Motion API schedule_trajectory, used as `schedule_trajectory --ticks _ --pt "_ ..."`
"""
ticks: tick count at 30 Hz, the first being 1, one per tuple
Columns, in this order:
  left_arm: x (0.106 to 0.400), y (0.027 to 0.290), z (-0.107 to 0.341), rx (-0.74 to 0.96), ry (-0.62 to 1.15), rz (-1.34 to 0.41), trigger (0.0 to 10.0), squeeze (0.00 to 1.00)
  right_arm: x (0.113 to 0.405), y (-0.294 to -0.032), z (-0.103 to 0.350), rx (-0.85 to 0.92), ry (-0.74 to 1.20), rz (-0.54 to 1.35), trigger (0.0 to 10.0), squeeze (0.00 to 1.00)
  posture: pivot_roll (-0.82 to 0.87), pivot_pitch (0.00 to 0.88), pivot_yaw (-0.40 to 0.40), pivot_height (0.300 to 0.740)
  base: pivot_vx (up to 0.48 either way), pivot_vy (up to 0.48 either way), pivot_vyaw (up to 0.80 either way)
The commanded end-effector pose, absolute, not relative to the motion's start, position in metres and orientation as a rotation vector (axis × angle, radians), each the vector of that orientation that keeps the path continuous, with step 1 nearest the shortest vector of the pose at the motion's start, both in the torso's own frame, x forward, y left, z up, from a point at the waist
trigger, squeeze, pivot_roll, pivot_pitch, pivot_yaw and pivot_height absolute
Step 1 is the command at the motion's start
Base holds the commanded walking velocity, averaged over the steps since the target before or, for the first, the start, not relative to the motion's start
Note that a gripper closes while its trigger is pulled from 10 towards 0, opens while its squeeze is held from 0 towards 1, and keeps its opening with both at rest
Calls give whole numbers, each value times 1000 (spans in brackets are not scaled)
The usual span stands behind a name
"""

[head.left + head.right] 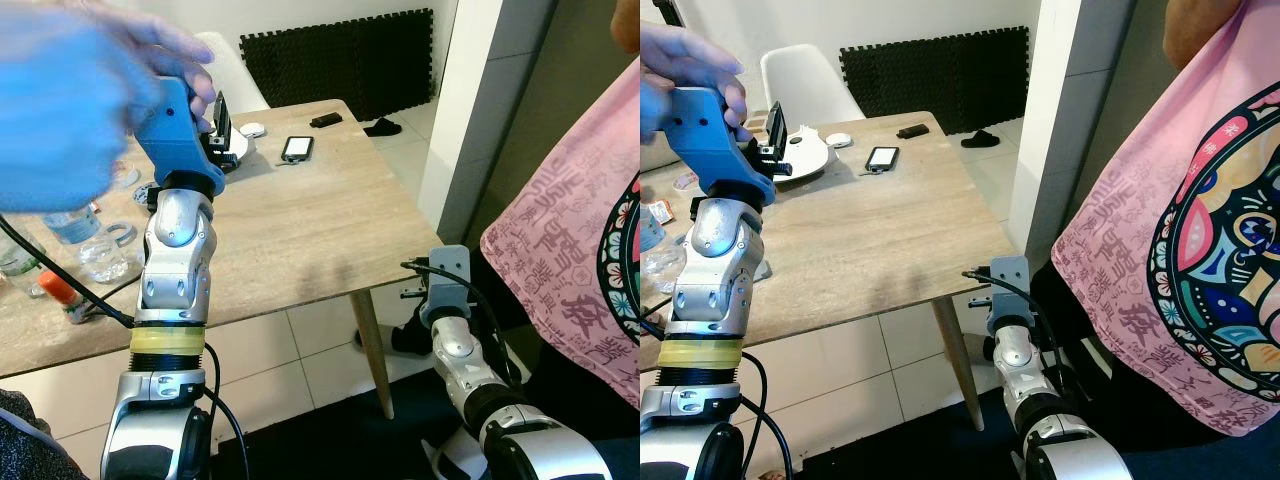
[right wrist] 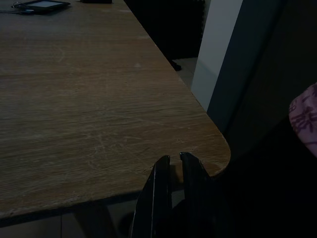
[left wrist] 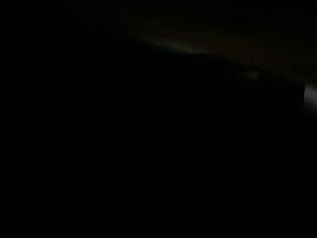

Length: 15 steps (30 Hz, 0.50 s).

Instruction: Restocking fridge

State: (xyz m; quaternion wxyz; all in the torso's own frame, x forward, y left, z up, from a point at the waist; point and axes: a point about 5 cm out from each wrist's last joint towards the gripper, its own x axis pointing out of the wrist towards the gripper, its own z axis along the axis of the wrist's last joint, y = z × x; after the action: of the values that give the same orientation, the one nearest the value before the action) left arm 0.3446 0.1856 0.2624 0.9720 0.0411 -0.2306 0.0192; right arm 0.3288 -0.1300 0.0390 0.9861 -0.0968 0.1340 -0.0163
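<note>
My left arm (image 1: 175, 260) is raised over the wooden table (image 1: 300, 230). A person's blurred, bare hand (image 1: 70, 100) holds the blue housing (image 1: 178, 140) at my left gripper's wrist. The left wrist view is almost black. My right arm (image 1: 450, 330) is low beside the table's near right corner. In the right wrist view my right gripper (image 2: 173, 161) is shut with nothing in it, level with the table edge (image 2: 213, 163). Clear plastic bottles (image 1: 95, 250) and one with an orange cap (image 1: 55, 288) lie at the table's left end.
A phone (image 1: 297, 148), a white plate (image 1: 238, 150) and a small black item (image 1: 325, 120) lie on the far side of the table. A white chair (image 1: 805, 75) and black foam mat (image 1: 345, 55) stand behind. A person in a pink shirt (image 1: 580, 260) is close on my right.
</note>
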Motion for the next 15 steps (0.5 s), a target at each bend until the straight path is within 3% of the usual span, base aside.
schedule_trajectory --ticks 1,15 --pt "347 187 257 83 -434 42 10000 0 320 -130 26 -201 333 -30 10000 0 90 0 24 740 0 0 0" --pt "347 187 257 82 -435 43 10000 0 320 -130 26 -202 333 -30 10000 0 91 0 24 740 0 0 0"
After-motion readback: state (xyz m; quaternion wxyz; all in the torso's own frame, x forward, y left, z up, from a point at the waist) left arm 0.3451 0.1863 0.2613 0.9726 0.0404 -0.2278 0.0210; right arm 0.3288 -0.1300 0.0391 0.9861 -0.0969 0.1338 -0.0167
